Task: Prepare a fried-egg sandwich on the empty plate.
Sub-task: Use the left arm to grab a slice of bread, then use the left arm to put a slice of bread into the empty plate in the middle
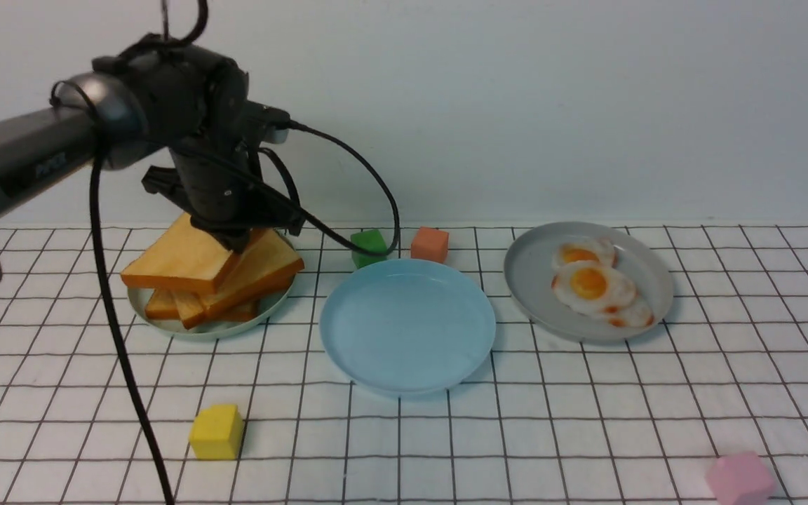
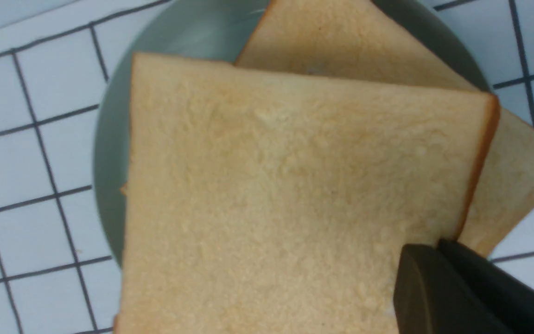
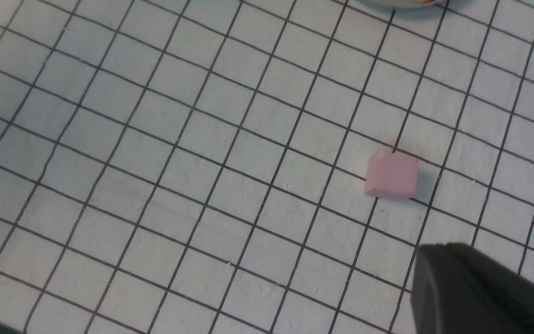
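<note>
Left arm (image 1: 25, 158) showing a dark grey tube with faint lettering, silver collar (image 1: 106, 98) gleaming, black cables (image 1: 113, 315) trailing, left gripper (image 1: 238, 242) wearing matte black.

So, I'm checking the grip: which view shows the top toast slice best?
The left wrist view: the top toast slice fills it, with a finger of the left tool at its corner. The front view shows it small, tilted on the pile, partly behind that tool. The right wrist view misses it.

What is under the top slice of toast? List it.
Under the top slice, more toast slices lie fanned on a pale green plate. The bread covers the plate's middle, so the exact slice count cannot be seen.
</note>
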Robot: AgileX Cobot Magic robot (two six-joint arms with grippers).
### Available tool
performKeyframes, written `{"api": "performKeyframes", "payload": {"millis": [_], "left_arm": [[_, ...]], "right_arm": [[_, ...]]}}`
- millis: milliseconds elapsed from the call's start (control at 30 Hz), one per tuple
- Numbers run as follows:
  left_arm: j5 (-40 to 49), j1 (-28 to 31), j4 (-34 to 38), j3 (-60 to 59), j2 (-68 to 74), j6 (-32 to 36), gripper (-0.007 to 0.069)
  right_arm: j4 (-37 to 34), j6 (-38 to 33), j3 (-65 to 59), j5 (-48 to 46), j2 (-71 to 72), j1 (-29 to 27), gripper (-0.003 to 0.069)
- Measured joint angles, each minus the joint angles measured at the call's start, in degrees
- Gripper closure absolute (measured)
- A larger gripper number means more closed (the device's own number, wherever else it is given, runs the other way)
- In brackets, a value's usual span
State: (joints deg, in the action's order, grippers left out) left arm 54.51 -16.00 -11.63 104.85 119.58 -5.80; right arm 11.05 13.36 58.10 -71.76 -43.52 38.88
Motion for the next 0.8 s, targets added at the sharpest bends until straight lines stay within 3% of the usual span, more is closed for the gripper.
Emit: {"api": "performKeyframes", "payload": {"millis": [133,533,800], "left_arm": [[1.1,-2.0,0.1,0.0,-4.1,0.5,0.0638],[-2.6,-21.3,1.7,0.0,-0.3,0.7,0.0638],[-7.3,-23.1,0.5,0.0,4.2,0.7,0.0636]], "right_arm": [[1.4,0.0,0.1,0.4,4.1,0.0,0.0631],[3.0,2.1,0.3,-0.5,9.8,0.0,0.063],[1.4,2.2,0.3,-1.1,9.8,0.0,0.0628]]}}
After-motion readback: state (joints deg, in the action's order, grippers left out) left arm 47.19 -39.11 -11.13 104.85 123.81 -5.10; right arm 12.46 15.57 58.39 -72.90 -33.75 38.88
